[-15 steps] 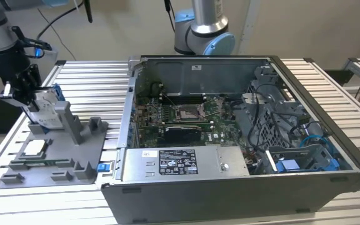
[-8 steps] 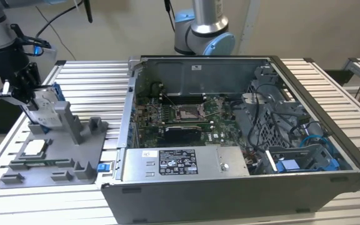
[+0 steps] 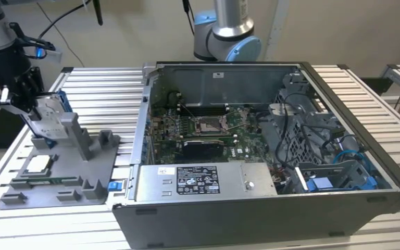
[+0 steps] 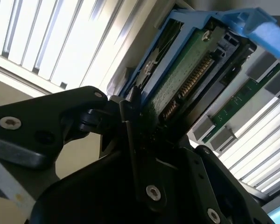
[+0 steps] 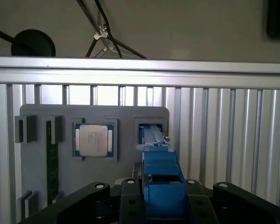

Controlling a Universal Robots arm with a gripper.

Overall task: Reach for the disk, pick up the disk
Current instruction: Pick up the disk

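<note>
Starting at the jaws, we've got them closed down to the disk's thickness and clamped on it. The gripper [image 3: 35,107] has the disk [image 3: 49,115] pinched by its upper end. In the second wrist view one of the black fingers [image 4: 129,112] presses right against the blue frame, with the drive's green circuit board [image 4: 182,74] facing the camera. In the first wrist view the blue frame [image 5: 159,163] runs straight out from between the jaws toward a rectangular slot [image 5: 151,133] in the grey holder tray [image 5: 126,114].

We can't tell whether the disk's far end sits in that slot or hangs just clear of it. In the exterior view it stands upright, right beside a grey post [image 3: 73,133] of the tray.

Moving out from the jaws, the small square silver chip [image 5: 94,140] sits in its own pocket, one pocket over from the disk's slot. A green memory stick [image 5: 51,163] lies past that, further from the jaws.

Everything rests on a slatted metal table [image 3: 96,88]. Well away from the jaws is the open computer case [image 3: 255,219], lying on its side with its motherboard [image 3: 207,130] showing. Another robot base [image 3: 224,36] stands beyond the case.
</note>
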